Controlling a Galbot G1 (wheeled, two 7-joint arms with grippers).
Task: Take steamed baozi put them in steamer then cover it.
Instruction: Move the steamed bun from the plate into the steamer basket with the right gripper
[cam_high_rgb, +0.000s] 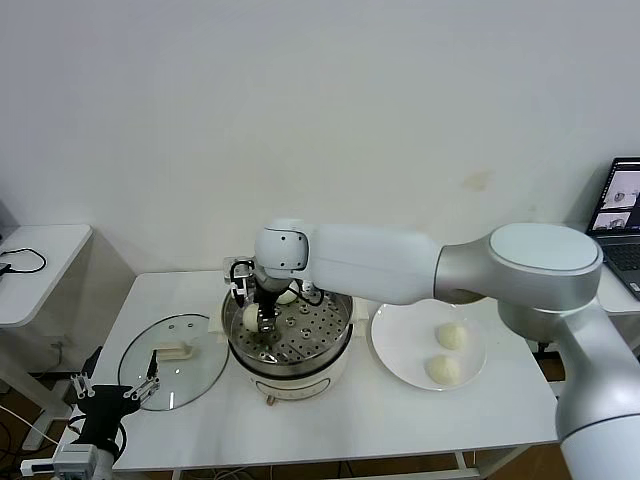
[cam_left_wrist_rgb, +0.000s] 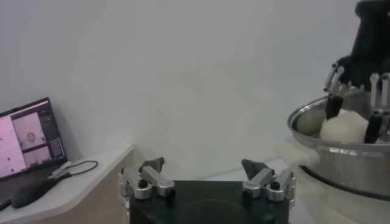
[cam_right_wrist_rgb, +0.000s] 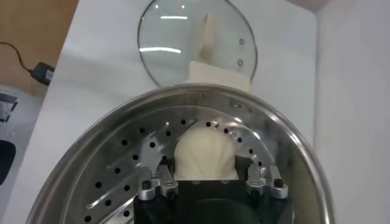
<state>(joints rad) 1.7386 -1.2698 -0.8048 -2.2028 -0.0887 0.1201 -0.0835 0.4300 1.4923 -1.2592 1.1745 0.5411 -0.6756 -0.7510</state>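
Placement of a bun in the pot. The right end effector (cam_high_rgb: 262, 322) reaches across from the robot's right, wrist bent downward, over the left side of the round, shiny stainless-steel steamer (cam_high_rgb: 340, 345) with its perforated tray. Its fingers are closed, still wide apart, on a small, smooth, off-white dough bun (cam_right_wrist_rgb: 205, 153), which sits low over the tray holes near the pot wall in the right wrist view; whether it already rests on the tray cannot be told. A second bun (cam_high_rgb: 287, 296) lies at the far edge of the tray, just beside the wrist. Two more buns (cam_high_rgb: 452, 335) (cam_high_rgb: 443, 369) wait on the flat white plate (cam_high_rgb: 395, 350) to the right of the steamer.

To do this step well, the bun should probably be lowered until it bears on the tray, clear of the pot wall and of its neighbour. The fingers should then part gently, so that the soft dough is neither dented nor dragged, and lift straight up.

The round clear glass lid (cam_high_rgb: 195, 375) with its cream-white handle lies flat on the white tabletop (cam_high_rgb: 400, 420) to the left of the pot. The left end effector (cam_high_rgb: 112, 388) hangs low at the tabletop's front-left corner, near the lid, fingers fully spread and holding nothing.
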